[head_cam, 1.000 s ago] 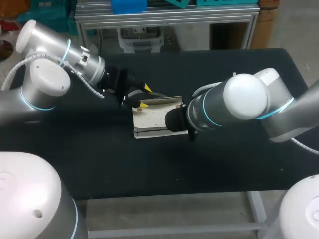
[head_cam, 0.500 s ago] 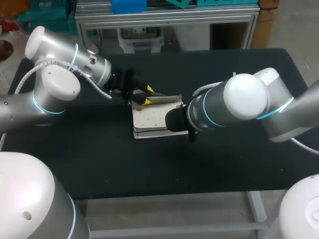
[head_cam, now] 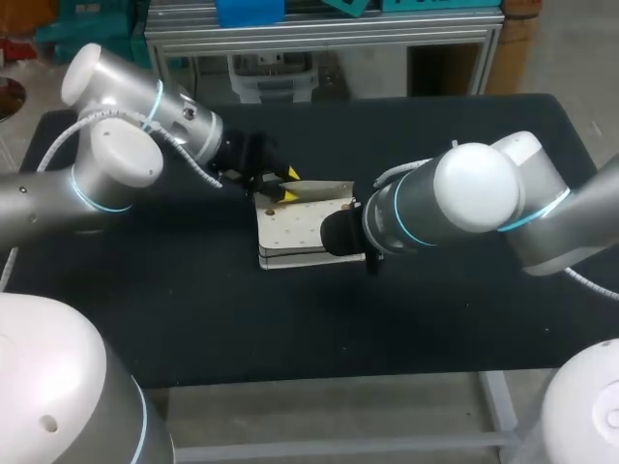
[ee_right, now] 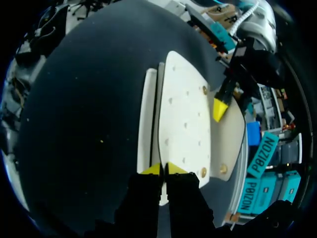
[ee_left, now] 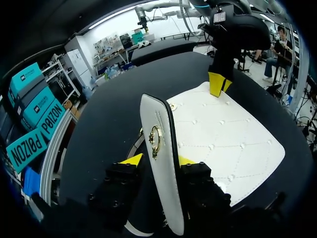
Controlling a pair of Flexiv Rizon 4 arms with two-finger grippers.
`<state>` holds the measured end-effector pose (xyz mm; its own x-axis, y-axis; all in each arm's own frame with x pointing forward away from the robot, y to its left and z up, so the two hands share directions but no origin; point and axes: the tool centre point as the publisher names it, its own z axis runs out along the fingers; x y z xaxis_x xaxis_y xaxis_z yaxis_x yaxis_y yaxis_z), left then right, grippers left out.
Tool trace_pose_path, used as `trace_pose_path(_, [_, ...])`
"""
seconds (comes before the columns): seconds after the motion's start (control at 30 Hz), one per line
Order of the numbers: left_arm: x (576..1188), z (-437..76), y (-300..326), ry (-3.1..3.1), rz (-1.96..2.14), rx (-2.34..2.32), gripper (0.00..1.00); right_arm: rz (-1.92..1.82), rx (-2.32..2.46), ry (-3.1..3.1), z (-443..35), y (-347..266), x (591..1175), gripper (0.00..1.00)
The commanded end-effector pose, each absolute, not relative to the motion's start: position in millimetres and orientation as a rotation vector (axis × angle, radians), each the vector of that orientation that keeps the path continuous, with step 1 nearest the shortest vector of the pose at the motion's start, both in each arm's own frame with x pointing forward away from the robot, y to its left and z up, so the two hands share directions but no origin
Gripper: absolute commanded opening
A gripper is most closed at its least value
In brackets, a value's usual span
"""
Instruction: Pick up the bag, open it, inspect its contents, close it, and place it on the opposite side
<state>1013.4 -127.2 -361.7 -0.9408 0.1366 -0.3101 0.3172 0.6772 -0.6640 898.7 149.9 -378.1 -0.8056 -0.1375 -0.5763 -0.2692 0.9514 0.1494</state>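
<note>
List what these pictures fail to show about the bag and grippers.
Inside of the bag: no view shows it; in the left wrist view the raised flap shows only its outer face.
Right gripper: hidden in the head view behind its own arm.
Bag's underside: against the table, all views.

right hand (ee_right: 162, 169): hidden by right arm (head_cam: 455, 208), head view | bag (head_cam: 293, 235) contents: behind flap (ee_left: 163, 168)

The left gripper (ee_left: 158, 160) grips the white flap (ee_left: 166, 198) from both sides, and the flap stands upright with its gold clasp (ee_left: 155, 141) showing. The quilted bag (ee_left: 228, 144) lies flat on the black table (ee_left: 109, 114), and the right gripper (ee_left: 217, 85) touches the bag's right edge.
</note>
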Motion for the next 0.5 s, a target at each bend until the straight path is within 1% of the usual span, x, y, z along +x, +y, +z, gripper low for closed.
trace_pose_path(0.03, [1019.3, -365.7, -130.4, 2.674, -1.109, 0.367, 0.18, 0.304, -0.287, 2.507, -381.0, 148.2, 897.5, 0.0])
trace_pose_path(0.07, [1019.7, -366.5, -130.5, 2.677, -1.109, 0.366, 0.0, 0.304, -0.287, 2.507, -381.0, 148.2, 897.5, 0.0])
trace_pose_path(0.5, [1018.2, -359.6, -123.8, 2.672, -1.148, 0.345, 0.0, 0.314, -0.288, 2.514, -376.5, 148.5, 896.6, 0.0])
